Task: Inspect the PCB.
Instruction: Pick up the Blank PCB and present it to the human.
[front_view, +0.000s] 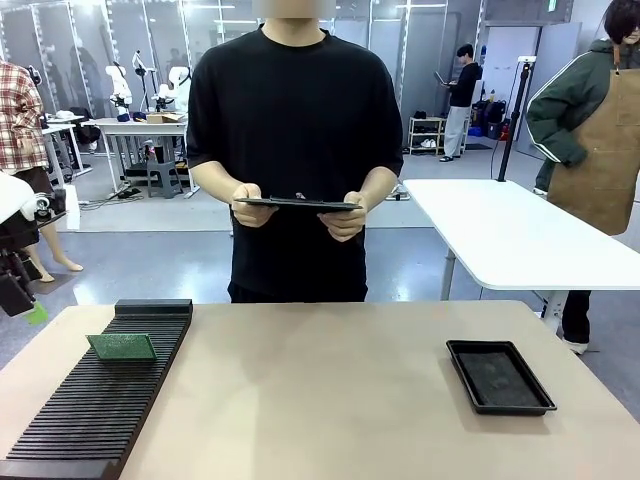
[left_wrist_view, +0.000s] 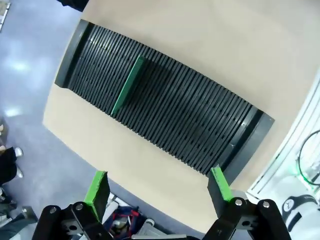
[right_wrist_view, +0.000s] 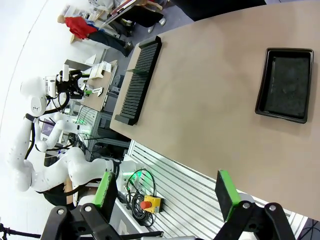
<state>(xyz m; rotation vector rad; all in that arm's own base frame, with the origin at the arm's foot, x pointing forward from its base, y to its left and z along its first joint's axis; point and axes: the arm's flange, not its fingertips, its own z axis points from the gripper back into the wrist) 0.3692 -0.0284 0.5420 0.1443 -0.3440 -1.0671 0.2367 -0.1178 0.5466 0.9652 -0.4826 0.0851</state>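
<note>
Right now we have the PCB (front_view: 121, 346), a thin, flat, green rectangular circuit board, standing on its long edge in one of the slots of the long black ribbed plastic rack (front_view: 100, 400). The rack lies on the robot's left side of the beige table (front_view: 320, 400), and the board sits nearer the rack's far end. From the left wrist view we look down on the board's top edge (left_wrist_view: 127, 85), with empty slots on both sides of it.

Our left gripper (left_wrist_view: 158, 184) hangs well above the rack with its green-padded jaws spread wide and nothing between them. Our right gripper (right_wrist_view: 165, 190) is likewise wide apart and empty, high over the near edge of the table. The shallow black rectangular tray (front_view: 480, 345) sits on the right side, well apart from the rack. Across the table a person holds a flat dark clipboard (front_view: 297, 203) in both hands.

We judge the board to be light and stiff but delicate, with smooth faces that could slip. We would pinch it across its thickness near the middle of the exposed top edge. The lift should go straight up along the slot, since any twist could wedge it against the ribs.
</note>
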